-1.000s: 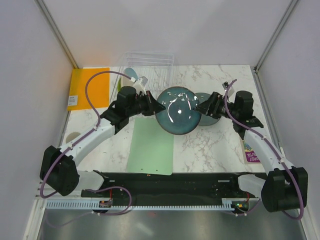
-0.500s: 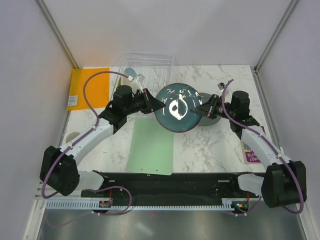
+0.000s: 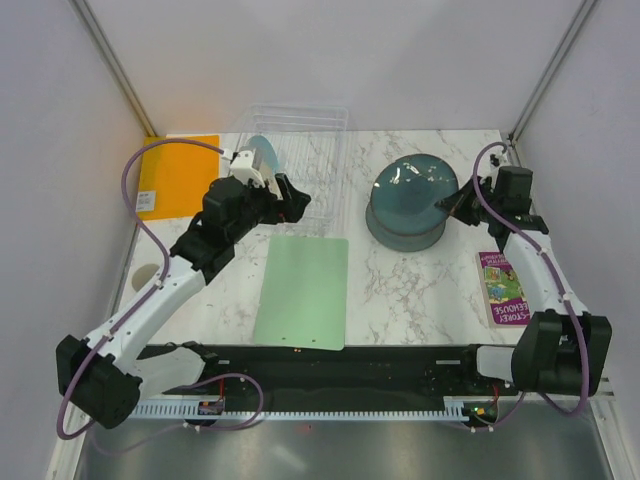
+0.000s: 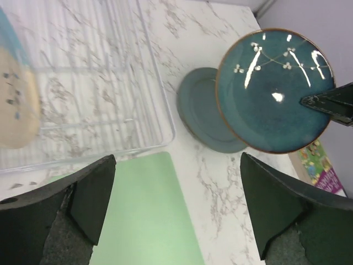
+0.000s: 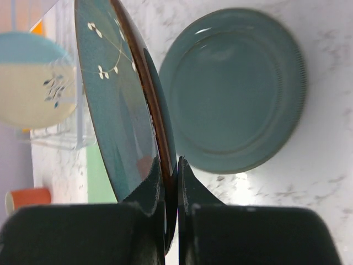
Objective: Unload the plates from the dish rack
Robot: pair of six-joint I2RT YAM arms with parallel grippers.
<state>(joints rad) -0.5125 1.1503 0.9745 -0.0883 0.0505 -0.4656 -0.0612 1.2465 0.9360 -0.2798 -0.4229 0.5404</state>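
Observation:
A dark teal plate (image 3: 415, 183) with white sprigs hangs tilted on edge, and my right gripper (image 3: 448, 205) is shut on its brown rim (image 5: 165, 165). Just below it a teal-grey plate (image 3: 404, 228) lies flat on the marble. The clear dish rack (image 3: 305, 150) stands at the back, with a light blue and cream plate (image 3: 262, 155) upright at its left end. My left gripper (image 3: 292, 200) hovers open and empty at the rack's front edge; its fingers (image 4: 91, 196) frame the green mat's corner. From the left wrist I also see the held plate (image 4: 276, 91) and the flat plate (image 4: 199, 110).
A pale-green mat (image 3: 305, 290) lies in front of the rack. An orange sheet (image 3: 180, 175) sits at the far left and a purple booklet (image 3: 503, 290) at the right. An orange cup (image 5: 25, 200) shows in the right wrist view.
My left gripper let go of the dark teal plate, opened wide and drew back left to the rack. My right gripper shut on the plate's rim and carried it right, over the flat plate.

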